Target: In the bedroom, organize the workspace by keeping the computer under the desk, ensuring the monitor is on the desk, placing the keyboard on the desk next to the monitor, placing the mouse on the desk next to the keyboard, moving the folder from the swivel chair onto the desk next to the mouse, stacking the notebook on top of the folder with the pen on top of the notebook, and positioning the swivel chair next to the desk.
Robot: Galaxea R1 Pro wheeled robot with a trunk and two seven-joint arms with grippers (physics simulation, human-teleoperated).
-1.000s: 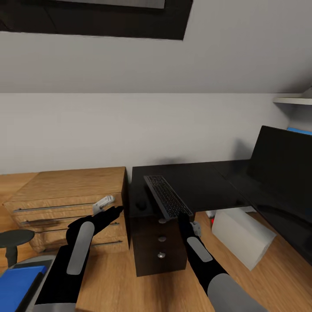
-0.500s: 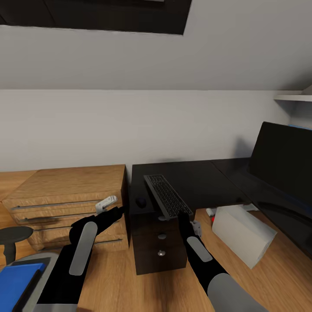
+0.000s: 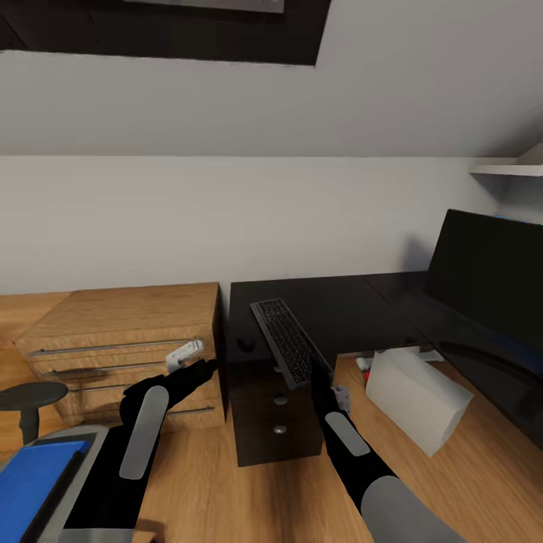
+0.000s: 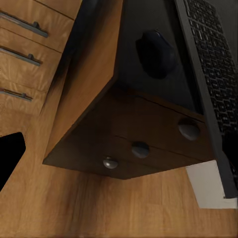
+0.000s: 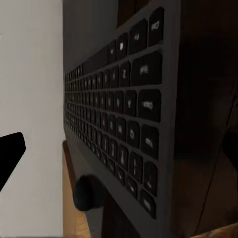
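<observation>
— Head view? Progress?
— Right claw (image 3: 323,375) open around keyboard (image 3: 289,339) over black table (image 3: 347,313); mouse (image 3: 246,343) beside, monitor (image 3: 494,279) up, computer (image 3: 411,396) underneath. Folder (image 3: 34,475) unmoved on swivel chair (image 3: 83,445).
— Wrists?
— Left: mouse (image 4: 156,53), wood floor (image 4: 99,208). Right: keyboard (image 5: 129,124), white wall (image 5: 29,99). Left claw (image 3: 197,366): empty.

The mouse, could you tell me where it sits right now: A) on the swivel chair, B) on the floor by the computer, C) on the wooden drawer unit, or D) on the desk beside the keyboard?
D: the mouse rests on the desk, beside the keyboard.
</observation>
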